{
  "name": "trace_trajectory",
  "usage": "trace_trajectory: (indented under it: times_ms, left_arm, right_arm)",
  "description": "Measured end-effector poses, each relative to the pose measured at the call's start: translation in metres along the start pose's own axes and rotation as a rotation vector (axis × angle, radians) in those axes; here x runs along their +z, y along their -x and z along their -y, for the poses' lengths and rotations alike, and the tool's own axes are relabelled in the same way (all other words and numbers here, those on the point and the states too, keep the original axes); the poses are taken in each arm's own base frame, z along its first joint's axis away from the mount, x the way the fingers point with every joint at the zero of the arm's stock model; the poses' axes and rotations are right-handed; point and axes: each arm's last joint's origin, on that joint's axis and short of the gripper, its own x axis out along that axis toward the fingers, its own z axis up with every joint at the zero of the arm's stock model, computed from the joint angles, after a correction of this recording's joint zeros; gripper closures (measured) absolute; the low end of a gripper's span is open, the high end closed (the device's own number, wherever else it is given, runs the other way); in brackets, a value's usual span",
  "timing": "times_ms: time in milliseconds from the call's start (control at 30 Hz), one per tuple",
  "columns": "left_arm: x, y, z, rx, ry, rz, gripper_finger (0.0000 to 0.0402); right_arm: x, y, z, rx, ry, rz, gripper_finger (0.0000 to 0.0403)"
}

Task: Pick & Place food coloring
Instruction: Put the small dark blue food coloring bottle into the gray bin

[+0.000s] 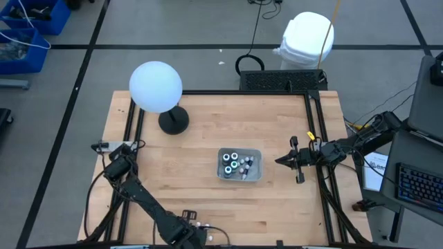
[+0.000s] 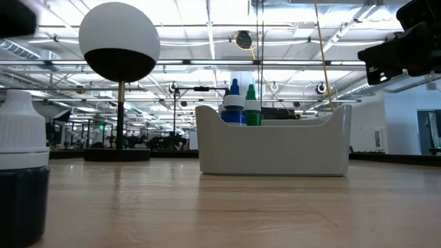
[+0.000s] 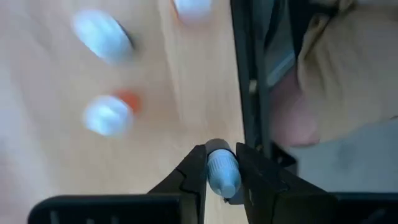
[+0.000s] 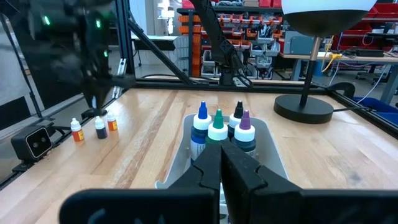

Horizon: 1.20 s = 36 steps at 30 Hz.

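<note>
Four food coloring bottles with blue, green, black and purple tips (image 4: 219, 127) stand upright in the grey tray (image 1: 239, 164) at the table's middle. Near the front edge, three small bottles (image 4: 99, 127) stand on the wood. My left gripper (image 3: 219, 150) is above them, pointing down and shut on a fourth small white-capped bottle (image 3: 221, 171). In the low view a dark bottle with a ribbed white cap (image 2: 21, 172) stands close by. My right gripper (image 4: 221, 163) is shut and empty, level at the right of the tray (image 4: 186, 152). My left gripper pinches the small bottle's white cap (image 3: 222, 167) between its two fingers, coming from above and pointing down. The bottle stands upright between the fingers (image 3: 194, 168). The cap and fingers hide its base, so I cannot tell whether it is clear of the table.
A lamp with a white globe (image 1: 156, 86) on a black round foot (image 1: 173, 121) stands at the far left. Black rails (image 1: 315, 138) frame the table. Bare wood lies between the tray and the front edge.
</note>
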Motion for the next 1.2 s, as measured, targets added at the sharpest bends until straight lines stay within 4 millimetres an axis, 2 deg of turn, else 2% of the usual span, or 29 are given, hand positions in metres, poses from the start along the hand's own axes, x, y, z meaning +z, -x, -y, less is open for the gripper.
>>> trace_trajectory:
  times_ms: [133, 267, 367, 567, 733, 900, 1000, 1067, 1200]
  left_arm:
    - [0.026, 0.044, -0.014, -0.003, 0.018, 0.019, 0.0330]
    - [0.047, 0.085, -0.039, 0.016, -0.068, 0.045, 0.0328]
    - [0.067, 0.111, -0.062, 0.019, -0.129, 0.130, 0.0331]
    - [0.096, 0.148, -0.125, 0.111, -0.180, 0.255, 0.0329]
    - [0.116, 0.166, -0.175, 0.240, -0.286, 0.374, 0.0328]
    - [0.137, 0.171, -0.227, 0.287, -0.301, 0.490, 0.0327]
    - [0.147, 0.156, -0.255, 0.299, -0.290, 0.489, 0.0327]
    - [0.152, 0.139, -0.270, 0.289, -0.284, 0.451, 0.0326]
    - [0.160, 0.107, -0.292, 0.285, -0.285, 0.392, 0.0326]
  right_arm:
    - [0.000, 0.000, 0.000, 0.000, -0.001, 0.002, 0.0403]
    - [0.000, 0.000, 0.000, 0.000, 0.000, 0.002, 0.0403]
    - [0.000, 0.000, 0.000, 0.000, 0.002, 0.002, 0.0403]
    - [-0.001, 0.000, 0.000, 0.000, 0.010, -0.007, 0.0403]
    - [-0.001, 0.000, 0.000, 0.000, 0.029, -0.006, 0.0403]
    - [0.000, 0.000, 0.000, -0.002, 0.038, -0.003, 0.0403]
    - [-0.001, 0.000, 0.000, -0.003, 0.041, -0.005, 0.0403]
    - [-0.001, 0.000, 0.000, -0.004, 0.051, -0.009, 0.0403]
    - [-0.003, -0.001, 0.000, -0.001, 0.064, -0.031, 0.0403]
